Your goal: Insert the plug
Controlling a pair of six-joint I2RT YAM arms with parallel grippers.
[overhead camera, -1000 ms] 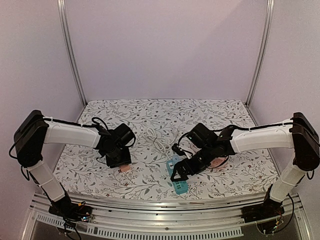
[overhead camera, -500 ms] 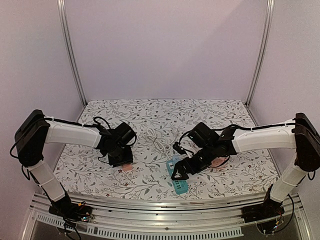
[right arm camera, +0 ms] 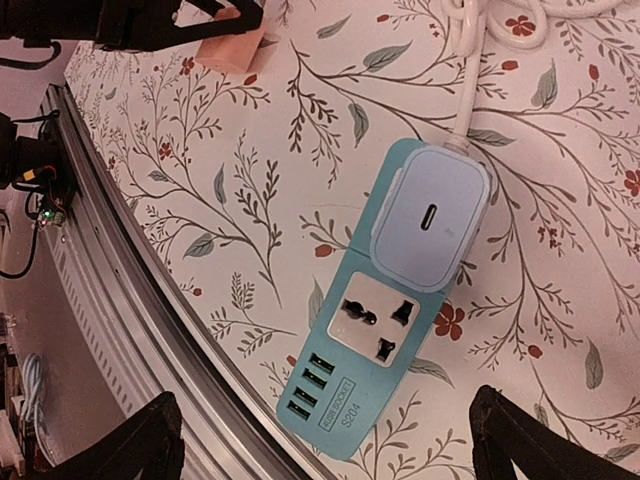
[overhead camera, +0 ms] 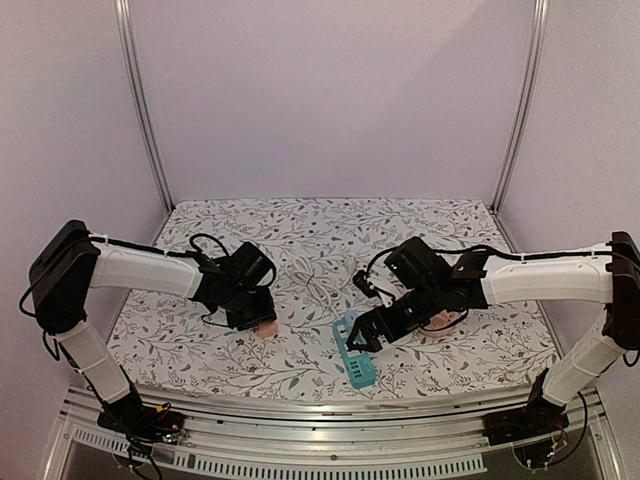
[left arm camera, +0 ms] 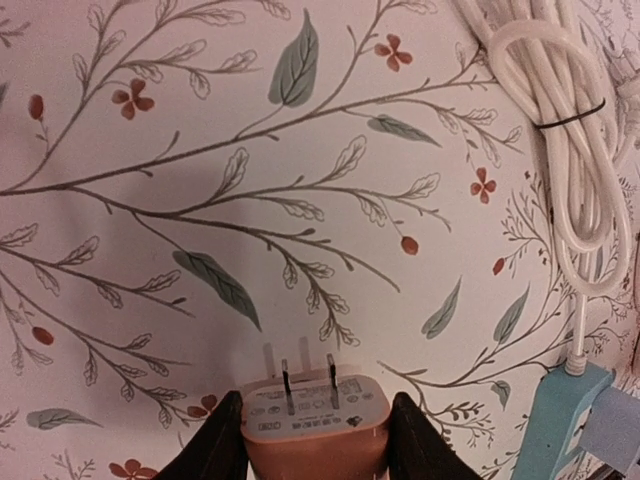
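Note:
My left gripper (left arm camera: 314, 440) is shut on a salmon-pink plug (left arm camera: 315, 425) with two flat prongs pointing away, held just above the floral tablecloth; it also shows in the top view (overhead camera: 263, 328) at left of centre. A teal power strip (right arm camera: 385, 320) lies near the front edge with one free socket (right arm camera: 375, 322), several USB ports, and a pale lilac adapter (right arm camera: 432, 218) plugged in. It shows in the top view (overhead camera: 355, 360) too. My right gripper (overhead camera: 365, 338) hangs open above the strip, fingers (right arm camera: 135, 450) wide apart on both sides.
A coiled white cable (left arm camera: 560, 130) runs from the strip toward the table's middle (overhead camera: 312, 283). The metal front rail (right arm camera: 130, 290) lies close beside the strip. The corner of the teal strip (left arm camera: 580, 430) shows at the lower right of the left wrist view.
My left gripper has carried the pink plug a little to the right, toward the strip. My right gripper has risen slightly higher above the strip.

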